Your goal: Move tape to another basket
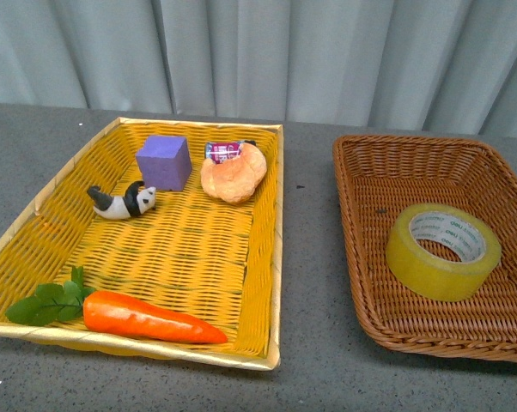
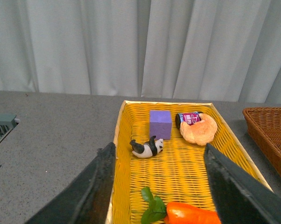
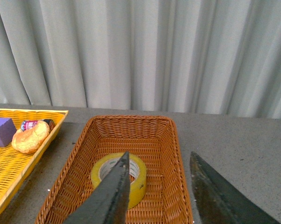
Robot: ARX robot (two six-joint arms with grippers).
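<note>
The yellow tape roll (image 1: 443, 251) lies flat in the brown wicker basket (image 1: 361, 184) at the right of the front view. In the right wrist view the tape (image 3: 108, 170) lies in the basket (image 3: 166, 140), partly behind one finger. My right gripper (image 3: 160, 161) is open and empty above the basket's near part. My left gripper (image 2: 160, 156) is open and empty above the yellow tray basket (image 2: 119, 126). Neither arm shows in the front view.
The yellow woven tray (image 1: 271, 257) at the left holds a purple cube (image 1: 164, 161), a toy panda (image 1: 121, 202), a croissant (image 1: 233, 174) against a small can (image 1: 222, 149), and a toy carrot (image 1: 147, 318). A grey curtain hangs behind the grey table.
</note>
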